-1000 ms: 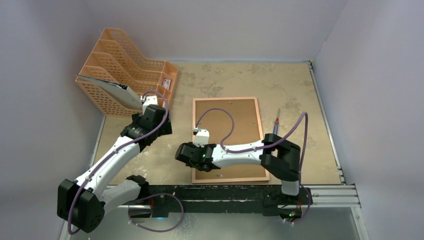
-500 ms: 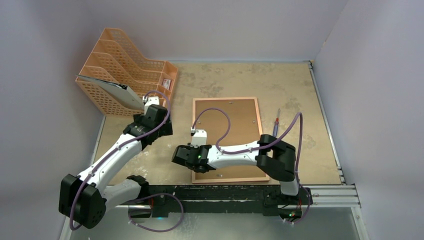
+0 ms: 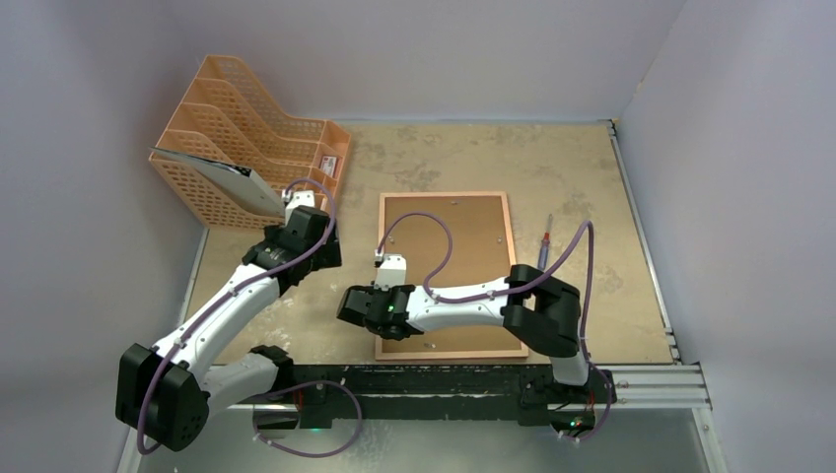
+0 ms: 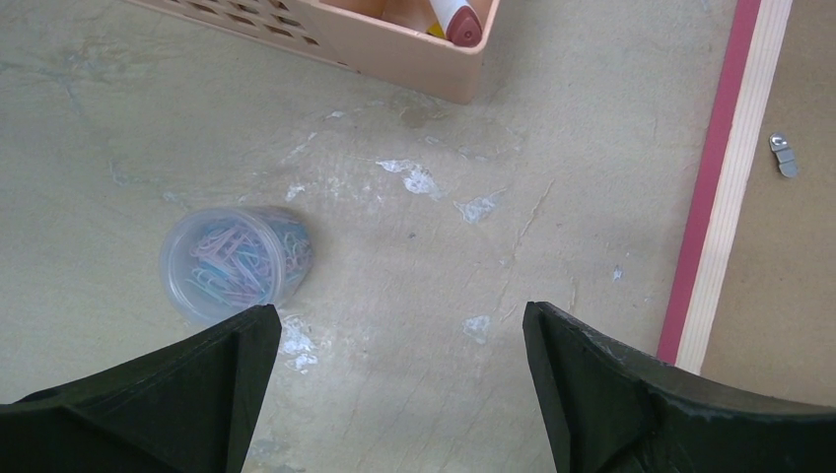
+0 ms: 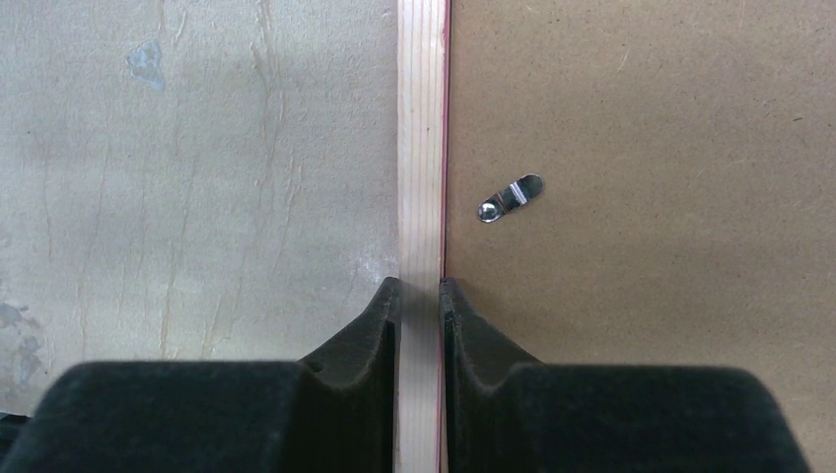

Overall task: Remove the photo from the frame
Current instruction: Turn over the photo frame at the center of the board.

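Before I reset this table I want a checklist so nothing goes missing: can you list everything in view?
frame: one, pink-red rim, brown back facing up, table centre
metal clips: several, silver, on the frame's back
file rack: one, orange mesh, far left
sheet: one, grey, leaning in the file rack
paper-clip cup: one, clear with pastel clips, left of the frame
pen-like tool: one, red-tipped, right of the frame
table: one, beige
left end effector: one, black, open, over the table beside the cup
right end effector: one, black, closed on the frame's left rail
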Controlling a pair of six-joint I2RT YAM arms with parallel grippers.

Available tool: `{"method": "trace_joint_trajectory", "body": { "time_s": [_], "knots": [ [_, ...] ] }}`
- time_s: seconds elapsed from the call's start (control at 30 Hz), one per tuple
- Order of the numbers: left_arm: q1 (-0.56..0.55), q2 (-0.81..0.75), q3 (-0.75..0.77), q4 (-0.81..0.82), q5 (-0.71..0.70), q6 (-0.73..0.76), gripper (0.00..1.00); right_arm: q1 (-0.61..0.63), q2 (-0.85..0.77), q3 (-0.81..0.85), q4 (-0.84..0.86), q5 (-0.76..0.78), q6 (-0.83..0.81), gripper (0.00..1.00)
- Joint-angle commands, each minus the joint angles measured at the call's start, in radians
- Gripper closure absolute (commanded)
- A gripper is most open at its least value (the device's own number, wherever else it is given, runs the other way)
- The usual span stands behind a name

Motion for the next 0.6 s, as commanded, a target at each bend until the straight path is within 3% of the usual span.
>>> {"method": "trace_joint_trajectory", "body": {
  "time_s": [0.0, 0.2, 0.57],
  "knots": [
    [0.008, -0.008, 0.038, 0.025, 0.035, 0.003, 0.01, 0.001, -0.013, -0.025, 0.034, -0.001, 0.024, 1.0],
    [0.008, -0.008, 0.033, 0.038, 0.154, 0.024, 0.01, 0.002, -0.083, -0.075, 0.164, -0.034, -0.014, 1.0],
    [0.009, 0.018, -0.047, 0.198, 0.371, -0.089, 0.01, 0.001, -0.159, -0.117, 0.166, -0.001, 0.006, 1.0]
  ]
}}
